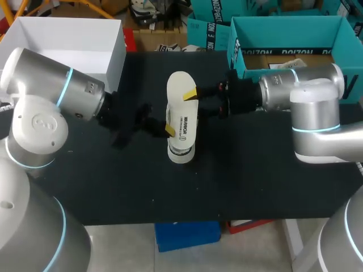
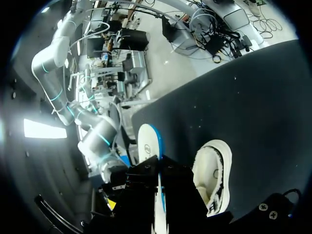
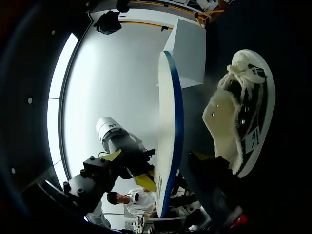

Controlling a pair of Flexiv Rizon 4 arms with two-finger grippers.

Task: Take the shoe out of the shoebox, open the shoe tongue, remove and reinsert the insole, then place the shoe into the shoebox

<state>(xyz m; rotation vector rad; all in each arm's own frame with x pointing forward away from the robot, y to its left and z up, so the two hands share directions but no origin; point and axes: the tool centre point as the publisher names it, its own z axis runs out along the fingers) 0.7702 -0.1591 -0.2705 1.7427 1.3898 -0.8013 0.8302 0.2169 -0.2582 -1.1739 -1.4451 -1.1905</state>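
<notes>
Reinsertion, I judge, wants care: left gripper and right gripper both pinch the white blue-backed insole at frame centre, over the white fleece-lined shoe on the black tabletop, so I'd tip its toe in first.

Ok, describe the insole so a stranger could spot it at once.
On the black table, look midway between the white box and the teal shoebox. The insole is held over the shoe by the left gripper and right gripper; unlike the fleecy shoe, it's a flat white slab with a blue underside.
</notes>
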